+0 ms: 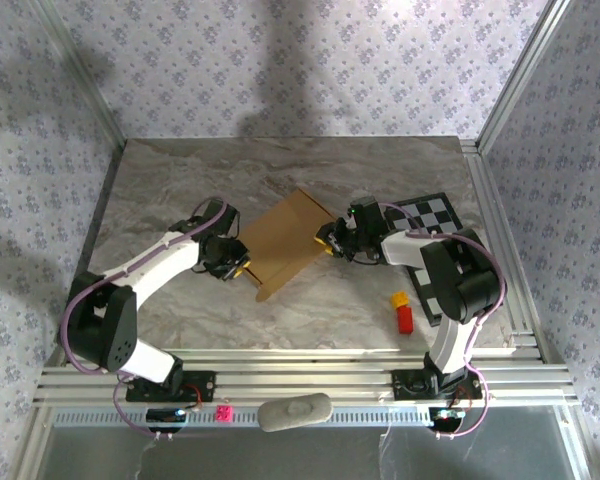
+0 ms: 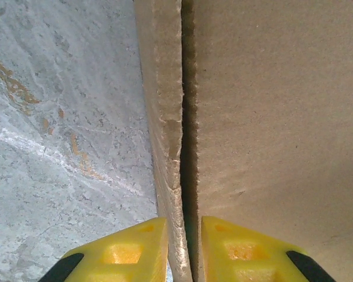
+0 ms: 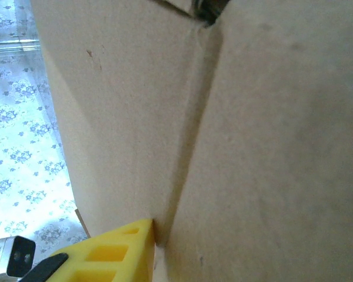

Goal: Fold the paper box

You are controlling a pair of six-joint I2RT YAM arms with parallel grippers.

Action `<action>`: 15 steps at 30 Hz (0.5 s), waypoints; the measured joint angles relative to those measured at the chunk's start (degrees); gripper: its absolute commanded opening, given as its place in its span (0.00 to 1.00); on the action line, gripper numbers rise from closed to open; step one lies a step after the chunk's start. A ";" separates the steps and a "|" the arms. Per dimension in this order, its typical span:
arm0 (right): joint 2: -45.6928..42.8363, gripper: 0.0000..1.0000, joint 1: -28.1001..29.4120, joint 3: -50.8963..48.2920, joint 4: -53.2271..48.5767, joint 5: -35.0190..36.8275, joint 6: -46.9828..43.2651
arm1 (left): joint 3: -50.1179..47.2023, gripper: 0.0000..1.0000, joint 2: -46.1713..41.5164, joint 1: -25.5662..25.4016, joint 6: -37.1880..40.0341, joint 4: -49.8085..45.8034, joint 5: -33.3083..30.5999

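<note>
The brown paper box (image 1: 285, 238) lies partly folded in the middle of the marble table, one long side tilted up. My left gripper (image 1: 238, 264) is at the box's left edge. In the left wrist view its yellow fingers (image 2: 129, 252) stand on either side of a raised cardboard wall (image 2: 167, 147), partly open. My right gripper (image 1: 329, 240) is at the box's right edge. In the right wrist view, cardboard panels (image 3: 253, 147) meet at a crease. One yellow finger (image 3: 115, 254) presses the left panel; the other finger is hidden behind the cardboard.
A black-and-white checkered board (image 1: 435, 214) lies under the right arm at the right. A yellow block (image 1: 399, 298) and a red block (image 1: 404, 319) sit near the front right. A grey oval object (image 1: 294, 411) and a small pink thing (image 1: 221, 412) rest on the front rail.
</note>
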 measured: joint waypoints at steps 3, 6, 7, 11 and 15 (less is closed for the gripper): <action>0.07 0.28 0.00 0.00 0.00 0.00 0.00 | -1.05 0.20 0.00 0.00 -0.46 0.35 0.00; 0.11 0.28 0.00 0.00 0.00 -0.02 0.00 | -1.60 0.17 0.00 0.00 -0.90 0.85 0.04; 0.11 0.28 0.00 0.00 0.02 -0.02 0.00 | -1.60 0.17 0.02 0.00 -0.98 1.09 0.02; 0.11 0.28 0.00 0.02 0.02 -0.02 0.00 | -1.60 0.18 0.26 -0.07 -1.46 1.60 -0.02; 0.11 0.28 0.02 0.02 0.02 -0.02 0.02 | -2.16 0.24 1.20 -0.33 -1.97 2.40 -0.02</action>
